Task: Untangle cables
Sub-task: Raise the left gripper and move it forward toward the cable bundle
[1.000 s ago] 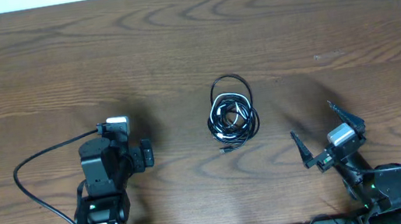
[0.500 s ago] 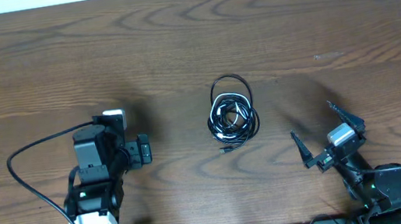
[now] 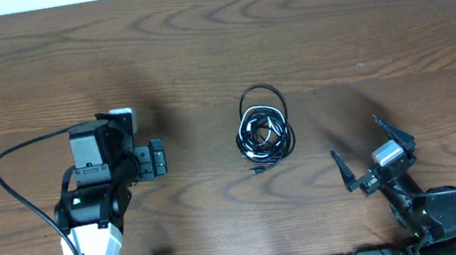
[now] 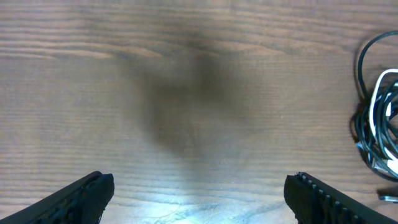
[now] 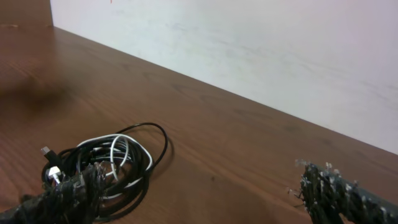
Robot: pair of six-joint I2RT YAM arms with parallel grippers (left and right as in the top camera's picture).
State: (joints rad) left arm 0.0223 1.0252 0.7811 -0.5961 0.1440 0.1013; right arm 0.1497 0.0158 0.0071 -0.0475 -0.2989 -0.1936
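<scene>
The cables [image 3: 264,130] lie as one tangled coil of black cords and a white one at the middle of the wooden table. The coil also shows at the right edge of the left wrist view [image 4: 379,127] and at the lower left of the right wrist view [image 5: 109,163]. My left gripper [image 3: 159,158] is open and empty, left of the coil and apart from it; its fingertips [image 4: 199,186] frame bare wood. My right gripper [image 3: 358,150] is open and empty, at the front right of the coil, not touching it; in the right wrist view its fingers [image 5: 199,193] spread wide.
A thick black wire [image 3: 29,205] loops from the left arm over the table's left front. A white wall [image 5: 261,56] stands behind the table's far edge. Bare wood [image 3: 286,30] lies beyond the coil.
My left arm has moved left and a little farther from the table's front edge, its gripper still open. The right arm and the cables have not moved.
</scene>
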